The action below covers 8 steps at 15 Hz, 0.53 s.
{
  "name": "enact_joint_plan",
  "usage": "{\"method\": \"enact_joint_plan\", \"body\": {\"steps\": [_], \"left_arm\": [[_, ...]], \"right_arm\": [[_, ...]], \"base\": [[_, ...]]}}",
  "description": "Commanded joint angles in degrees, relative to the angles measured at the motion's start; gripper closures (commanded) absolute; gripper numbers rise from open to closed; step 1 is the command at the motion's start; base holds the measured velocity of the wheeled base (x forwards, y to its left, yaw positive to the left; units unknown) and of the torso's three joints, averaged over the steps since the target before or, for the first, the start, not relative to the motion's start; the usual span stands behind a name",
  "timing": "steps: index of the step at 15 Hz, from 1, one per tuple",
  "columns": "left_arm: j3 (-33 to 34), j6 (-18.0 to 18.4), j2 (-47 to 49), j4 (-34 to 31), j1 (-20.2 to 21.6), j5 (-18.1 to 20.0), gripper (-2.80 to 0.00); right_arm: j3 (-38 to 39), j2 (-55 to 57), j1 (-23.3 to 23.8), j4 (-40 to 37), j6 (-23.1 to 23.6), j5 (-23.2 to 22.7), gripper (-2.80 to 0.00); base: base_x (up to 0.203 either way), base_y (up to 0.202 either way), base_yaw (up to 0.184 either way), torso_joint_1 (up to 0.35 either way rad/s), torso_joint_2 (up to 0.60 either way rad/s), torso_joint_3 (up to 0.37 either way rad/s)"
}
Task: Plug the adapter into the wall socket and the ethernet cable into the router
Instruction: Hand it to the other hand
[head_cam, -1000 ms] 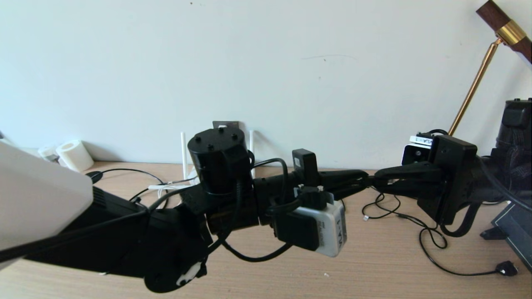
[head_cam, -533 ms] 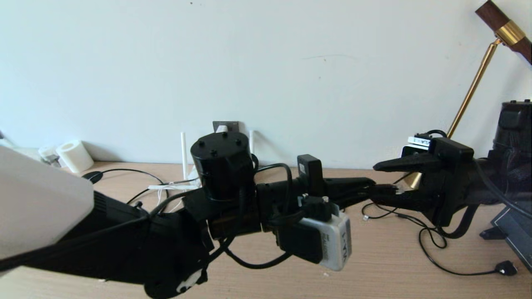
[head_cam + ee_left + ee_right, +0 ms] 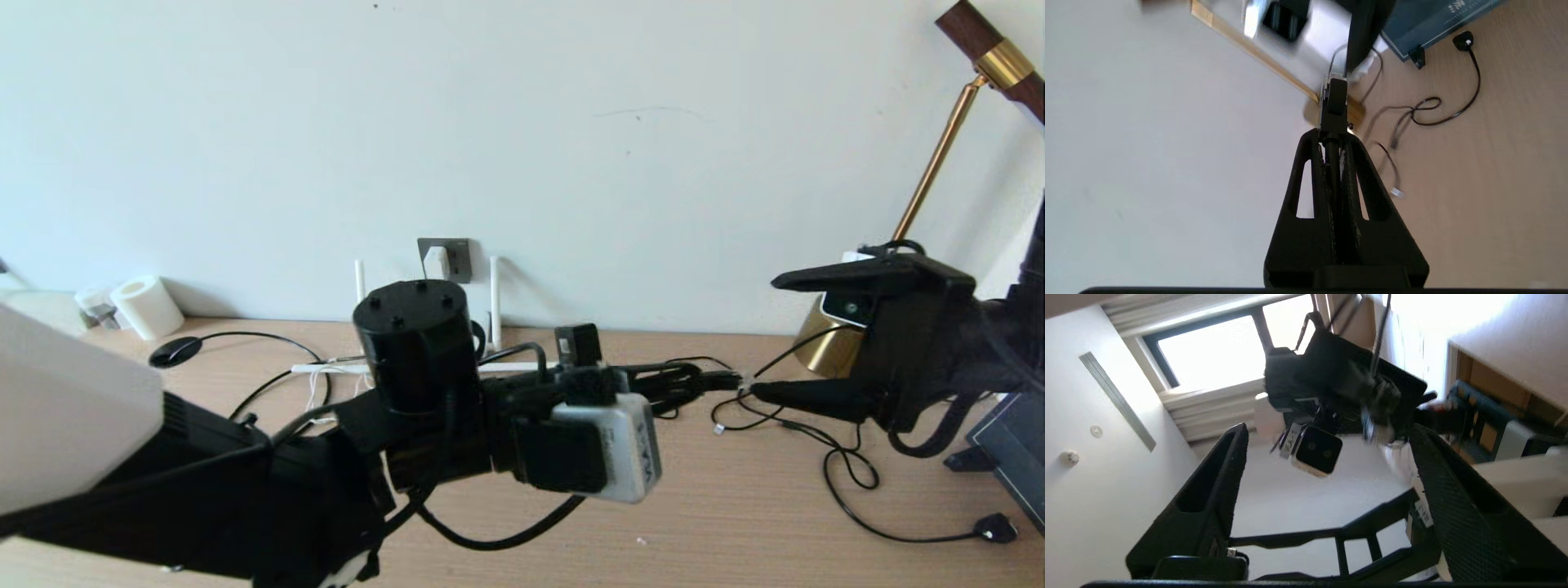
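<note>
Handing the ethernet cable (image 3: 1332,102) leftward
Left gripper (image 3: 1333,159) pinches it behind the plug; right gripper (image 3: 763,336) gapes empty. Align the plug squarely with the router port.

A home or office room is indicated: a wooden desk (image 3: 735,506) against a plain wall (image 3: 571,122), a brass lamp (image 3: 939,155), loose black cables (image 3: 849,474)

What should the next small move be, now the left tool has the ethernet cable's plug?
Probably swing the left tool, shut on the ethernet cable behind its plug, back toward the router by the wall; the adapter already sits in the wall socket, and the right tool stands open.
</note>
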State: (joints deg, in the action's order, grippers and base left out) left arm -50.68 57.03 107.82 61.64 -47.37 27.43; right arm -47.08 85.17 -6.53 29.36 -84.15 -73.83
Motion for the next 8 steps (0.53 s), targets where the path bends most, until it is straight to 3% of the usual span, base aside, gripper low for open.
{"method": "enact_joint_plan", "body": {"steps": [1, 3, 4, 8], "left_arm": [[3.98, -14.41, -2.62, 2.09, 2.2, -2.03, 0.0], [5.28, -27.51, -3.97, 3.66, 3.13, -6.16, 0.0], [5.89, -33.37, -4.77, 3.95, 3.29, -8.45, 0.0], [9.5, -48.68, -7.19, 3.97, 3.42, -12.85, 0.0]], "right_arm": [[0.7, -5.53, 2.38, 0.63, 0.38, 0.76, -2.8], [2.74, -10.88, 5.08, 1.61, 4.53, 4.62, -2.8], [4.58, -13.19, 6.15, 1.94, 8.9, 9.04, -2.8], [15.13, -19.62, 6.84, 1.95, 34.19, 28.14, -2.8]], "base": [[0.0, 0.0, 0.0, 0.0, 0.0, 0.0], [0.0, 0.0, 0.0, 0.0, 0.0, 0.0], [0.0, 0.0, 0.0, 0.0, 0.0, 0.0], [0.0, 0.0, 0.0, 0.0, 0.0, 0.0]]}}
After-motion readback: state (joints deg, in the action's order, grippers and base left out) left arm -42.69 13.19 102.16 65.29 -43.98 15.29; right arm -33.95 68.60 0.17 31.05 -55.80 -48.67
